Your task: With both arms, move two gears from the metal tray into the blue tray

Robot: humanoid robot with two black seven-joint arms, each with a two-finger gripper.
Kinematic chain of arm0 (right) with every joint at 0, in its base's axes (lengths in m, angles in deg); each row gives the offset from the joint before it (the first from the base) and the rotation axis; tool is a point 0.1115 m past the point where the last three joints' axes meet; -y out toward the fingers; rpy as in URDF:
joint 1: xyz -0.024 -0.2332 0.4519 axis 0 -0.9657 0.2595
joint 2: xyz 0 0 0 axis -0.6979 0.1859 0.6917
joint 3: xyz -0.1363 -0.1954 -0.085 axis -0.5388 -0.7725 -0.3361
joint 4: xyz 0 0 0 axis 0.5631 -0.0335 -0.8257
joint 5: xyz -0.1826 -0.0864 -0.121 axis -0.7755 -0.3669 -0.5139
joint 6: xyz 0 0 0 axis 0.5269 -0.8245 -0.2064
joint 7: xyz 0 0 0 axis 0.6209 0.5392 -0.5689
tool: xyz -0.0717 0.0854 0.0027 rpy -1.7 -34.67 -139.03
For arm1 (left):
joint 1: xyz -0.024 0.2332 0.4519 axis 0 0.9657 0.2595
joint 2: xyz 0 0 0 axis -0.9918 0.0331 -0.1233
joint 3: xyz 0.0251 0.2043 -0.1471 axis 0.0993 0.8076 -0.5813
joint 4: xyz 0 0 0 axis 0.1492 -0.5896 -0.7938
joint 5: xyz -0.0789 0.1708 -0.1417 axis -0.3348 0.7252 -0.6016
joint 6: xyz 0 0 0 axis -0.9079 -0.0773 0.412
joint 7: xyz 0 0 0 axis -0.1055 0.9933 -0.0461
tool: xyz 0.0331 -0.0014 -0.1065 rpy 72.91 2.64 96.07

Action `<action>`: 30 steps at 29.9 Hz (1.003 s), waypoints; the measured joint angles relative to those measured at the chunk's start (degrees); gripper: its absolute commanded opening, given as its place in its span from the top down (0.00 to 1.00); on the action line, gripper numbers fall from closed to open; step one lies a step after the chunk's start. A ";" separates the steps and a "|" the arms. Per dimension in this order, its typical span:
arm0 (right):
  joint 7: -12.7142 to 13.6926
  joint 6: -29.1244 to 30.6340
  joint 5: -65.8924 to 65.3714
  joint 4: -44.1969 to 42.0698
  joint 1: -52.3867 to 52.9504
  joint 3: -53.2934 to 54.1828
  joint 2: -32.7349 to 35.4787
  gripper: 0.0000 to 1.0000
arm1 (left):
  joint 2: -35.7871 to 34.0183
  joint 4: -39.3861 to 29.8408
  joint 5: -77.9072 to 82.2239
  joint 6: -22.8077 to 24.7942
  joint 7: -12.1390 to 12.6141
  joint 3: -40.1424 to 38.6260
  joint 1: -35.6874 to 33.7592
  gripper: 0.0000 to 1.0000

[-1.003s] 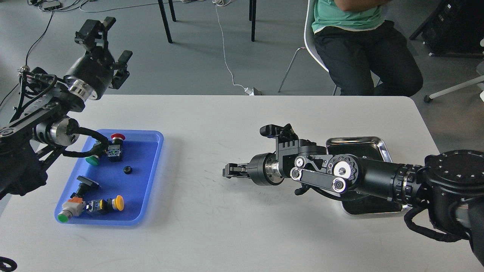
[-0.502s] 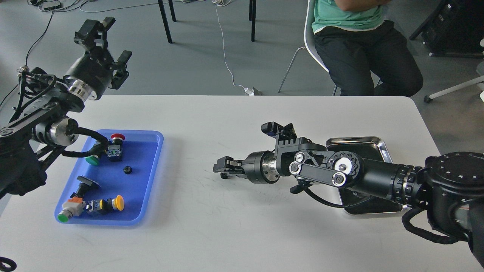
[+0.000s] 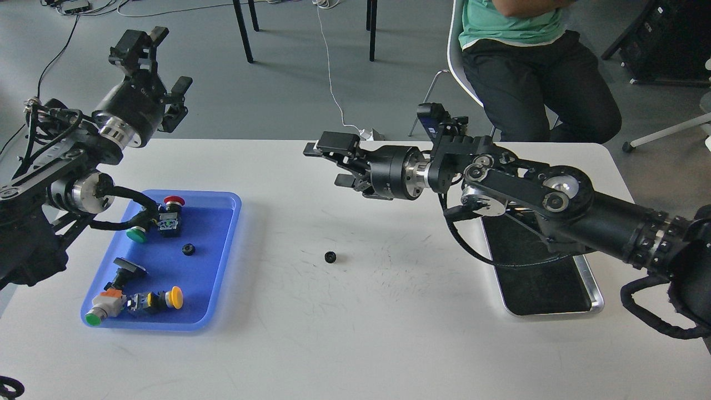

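One gear lies flat on the bare table betw. the trays, below and just left of the right gripper (fingers wide, empty), so right arm is nearer; left gripper, also spread and empty, hangs well off past the blue tray. Count: 2 gears, other gear already in blue tray; none visible in the metal tray, 2 trays.

Nothing here can really be read. The left gripper carries a small pale marking on its black body, but it is too tiny and blurred to make out. The push-button switches in the blue tray show only coloured caps, with no lettering that can be told.
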 measured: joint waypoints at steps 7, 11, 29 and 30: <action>-1.04 0.70 11.75 4.88 -7.97 13.92 20.01 0.03 | 0.66 -0.73 0.81 0.18 0.84 0.64 -1.92 0.02; -2.97 3.60 17.61 4.70 -16.64 24.53 28.02 0.03 | 1.06 -1.71 2.65 0.03 0.99 1.98 -2.92 0.02; -6.47 11.38 33.77 -10.79 -38.38 37.34 33.93 0.03 | -2.56 -24.52 63.83 -12.20 2.05 17.12 -0.72 0.04; -6.49 11.39 33.77 -10.94 -38.51 37.33 33.69 0.03 | -1.79 -24.52 68.73 -13.09 1.97 17.29 -0.05 0.04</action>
